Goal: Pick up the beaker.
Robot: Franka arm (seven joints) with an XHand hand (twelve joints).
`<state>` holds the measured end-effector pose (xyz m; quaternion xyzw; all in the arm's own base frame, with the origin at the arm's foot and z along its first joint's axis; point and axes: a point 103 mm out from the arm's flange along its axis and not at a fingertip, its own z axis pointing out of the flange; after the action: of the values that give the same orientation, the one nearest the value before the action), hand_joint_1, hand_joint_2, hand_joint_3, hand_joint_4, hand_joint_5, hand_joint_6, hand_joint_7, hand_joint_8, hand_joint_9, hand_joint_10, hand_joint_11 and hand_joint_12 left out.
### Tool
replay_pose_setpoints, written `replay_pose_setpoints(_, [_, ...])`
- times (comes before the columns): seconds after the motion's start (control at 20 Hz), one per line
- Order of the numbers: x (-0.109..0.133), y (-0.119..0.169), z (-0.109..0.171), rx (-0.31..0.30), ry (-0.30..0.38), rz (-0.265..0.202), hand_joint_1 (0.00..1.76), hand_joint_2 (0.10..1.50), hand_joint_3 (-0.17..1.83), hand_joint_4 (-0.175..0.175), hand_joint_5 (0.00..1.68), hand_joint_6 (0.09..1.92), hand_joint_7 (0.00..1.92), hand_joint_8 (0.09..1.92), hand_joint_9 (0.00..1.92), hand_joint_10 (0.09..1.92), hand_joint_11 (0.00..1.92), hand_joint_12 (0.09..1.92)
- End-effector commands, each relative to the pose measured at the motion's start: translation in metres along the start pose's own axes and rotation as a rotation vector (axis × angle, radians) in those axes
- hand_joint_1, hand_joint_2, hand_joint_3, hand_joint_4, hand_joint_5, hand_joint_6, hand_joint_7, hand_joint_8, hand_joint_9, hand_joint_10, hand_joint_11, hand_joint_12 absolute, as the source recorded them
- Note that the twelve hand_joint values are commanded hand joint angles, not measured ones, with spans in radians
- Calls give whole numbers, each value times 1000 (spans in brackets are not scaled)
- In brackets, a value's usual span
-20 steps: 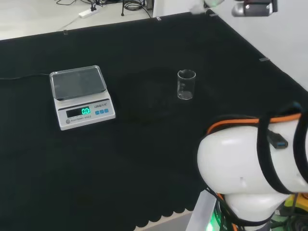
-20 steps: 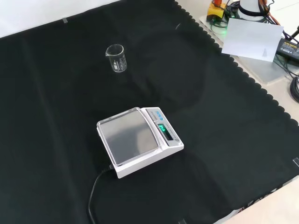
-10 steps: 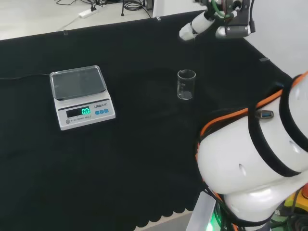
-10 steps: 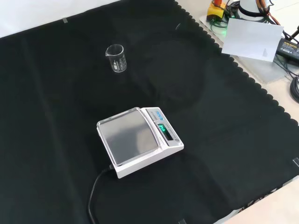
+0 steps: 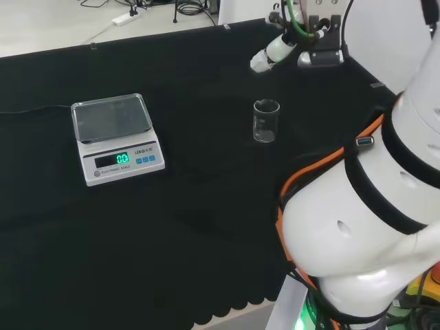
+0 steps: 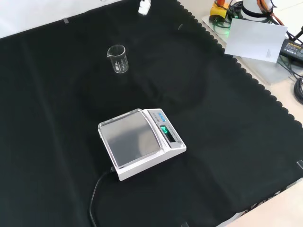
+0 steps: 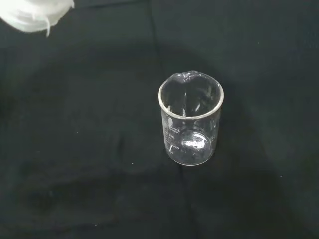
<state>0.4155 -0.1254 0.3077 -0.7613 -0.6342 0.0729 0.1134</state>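
Note:
A small clear glass beaker (image 5: pixel 265 122) stands upright and empty on the black cloth, right of centre in the head view. The front view has the beaker (image 6: pixel 118 59) at the upper left. My hand (image 5: pixel 302 34) hangs above and beyond it in the head view, with a white finger (image 5: pixel 267 56) stretched out towards the beaker. The hand is apart from the glass and holds nothing. A white fingertip (image 6: pixel 143 6) pokes in at the front view's top edge. The wrist view looks down on the beaker (image 7: pixel 190 121), with a blurred white part of the hand (image 7: pixel 32 12) in the corner.
A white digital scale (image 5: pixel 115 136) with a lit green display sits left of the beaker in the head view; its cable (image 6: pixel 97 194) trails towards the front view's lower edge. The arm's white links (image 5: pixel 371 227) bulk at the head view's right. A white sheet (image 6: pixel 255 38) lies off the cloth.
The hand has come in from the head view's upper right and dropped closer to the beaker. The arm's links have swung upward. Beaker and scale have stayed put.

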Motion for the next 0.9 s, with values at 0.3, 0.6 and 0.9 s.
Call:
replay_pose_setpoints(0.3, [-12, 49, 43, 55, 1, -5, 683, 670, 58, 21, 47, 87, 0, 667, 153, 957, 0, 1527])
replay_pose_setpoints(0.6, [-18, 58, 72, 100, 7, -5, 678, 665, 52, 24, 33, 87, 0, 623, 137, 964, 0, 1519])
replay_pose_setpoints(0.9, [-10, 67, 91, 127, 4, -25, 660, 656, 45, 26, 16, 87, 0, 580, 126, 967, 0, 1512])
